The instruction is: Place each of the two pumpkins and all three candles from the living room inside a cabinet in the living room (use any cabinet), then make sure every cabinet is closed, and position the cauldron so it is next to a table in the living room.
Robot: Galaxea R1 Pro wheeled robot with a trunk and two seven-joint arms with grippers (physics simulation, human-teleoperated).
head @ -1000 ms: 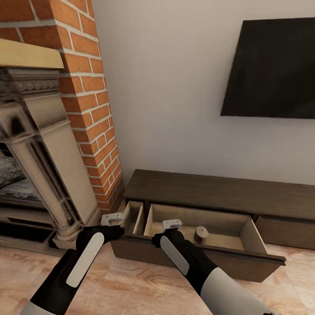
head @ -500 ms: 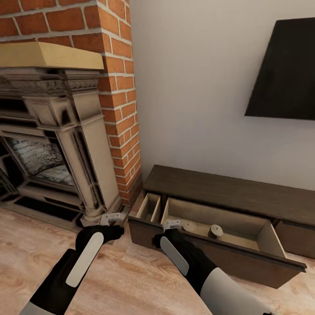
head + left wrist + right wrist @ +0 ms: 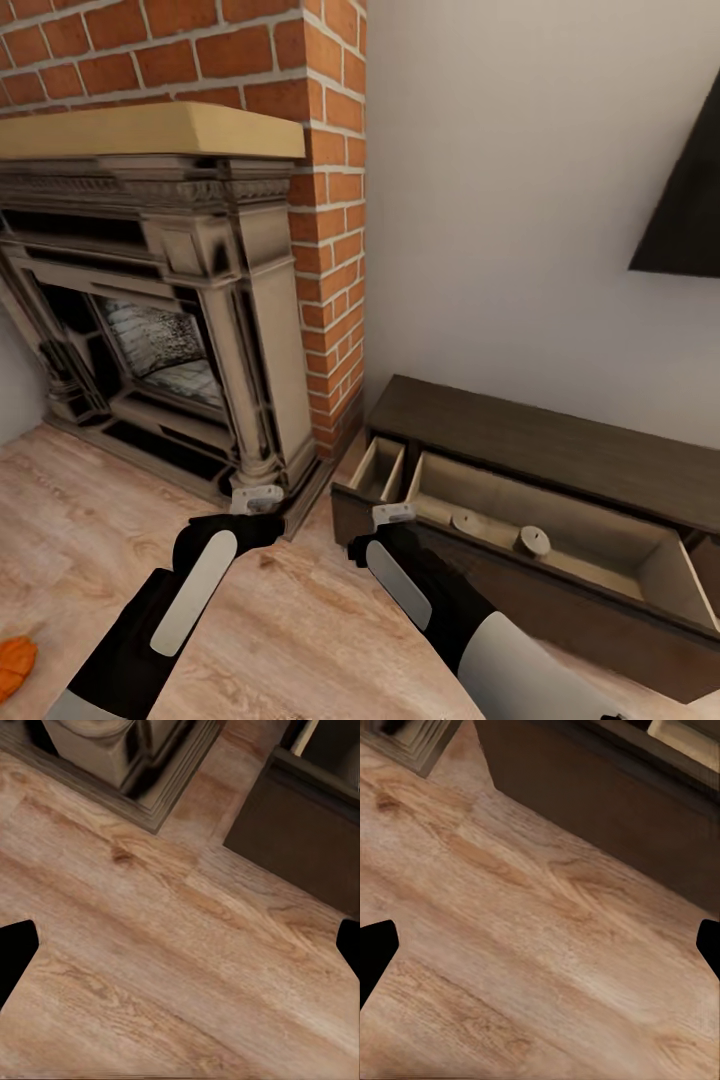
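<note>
The cabinet (image 3: pixel 560 450) stands low against the white wall, its wide drawer (image 3: pixel 640 560) pulled out. Two candles (image 3: pixel 463 520) (image 3: pixel 533 541) lie on the drawer's beige floor. A narrower drawer (image 3: pixel 380 468) beside it is also out. An orange pumpkin (image 3: pixel 14 665) shows partly at the lower left edge, on the floor. My left gripper (image 3: pixel 180 949) hangs open over bare floor, near the cabinet's dark corner (image 3: pixel 300 847). My right gripper (image 3: pixel 540 949) is open too, above the floor just before the drawer front (image 3: pixel 607 802). Both hold nothing. The cauldron and the table are out of view.
A brick chimney with a carved stone fireplace (image 3: pixel 200 330) fills the left, its plinth close to my left wrist (image 3: pixel 257 497). A black TV (image 3: pixel 690 220) hangs on the wall. Light wood floor (image 3: pixel 290 620) spreads in front.
The camera has swung left: the cabinet and TV slid right, more fireplace came in, and the pumpkin appeared at the lower left. Both arms keep the same pose.
</note>
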